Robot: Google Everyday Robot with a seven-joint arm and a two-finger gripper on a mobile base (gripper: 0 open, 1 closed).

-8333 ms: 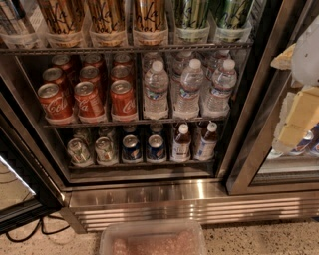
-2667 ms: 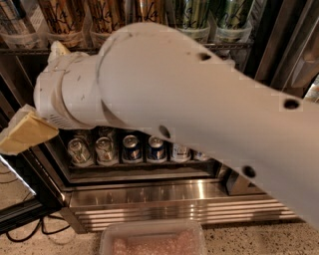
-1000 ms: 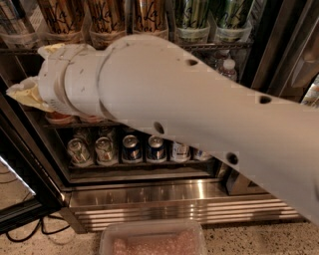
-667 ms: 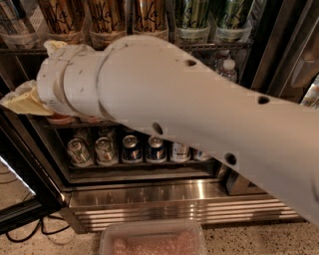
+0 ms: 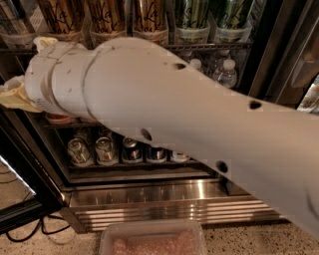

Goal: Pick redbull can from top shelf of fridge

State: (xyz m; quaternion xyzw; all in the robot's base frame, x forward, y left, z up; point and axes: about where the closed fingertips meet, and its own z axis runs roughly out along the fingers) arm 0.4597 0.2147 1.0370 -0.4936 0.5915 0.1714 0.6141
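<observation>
FRIDGE, TOP SHELF: The top shelf [image 5: 214, 46] of the fridge [image 5: 149, 196] runs along the upper edge of my camera view. Its dark wire rack carries clear plastic trays [image 5: 192, 34] of tall slim cans. Three gold cans [image 5: 107, 12] stand at left and centre, and two green cans [image 5: 232, 12] stand to their right. I cannot single out the redbull can among them from this seat.

Just below that shelf, the robot's thick white arm [image 5: 174, 114] crosses the frame from the lower right to the upper left and hides most of the middle rack. The pale yellow end effector [image 5: 14, 93] sits at the far left edge, beyond the arm's ringed wrist [image 5: 55, 77]. It is level with the middle rack and under the silver can left of the gold ones. It is partly open, but I cannot tell whether it touches anything.

The caps and shoulders of water bottles [image 5: 227, 73] peek over the arm at right, beneath the green cans. A sliver of a red cola can [image 5: 60, 118] shows under the wrist.

On the lowest rack a row of short cans [image 5: 106, 150] stands side by side above the ribbed stainless steel base. On the speckled floor [image 5: 249, 239] in front of the base, a clear plastic container [image 5: 152, 239] with pinkish contents lies at the bottom edge. Black cables [image 5: 35, 229] trail at lower left.
</observation>
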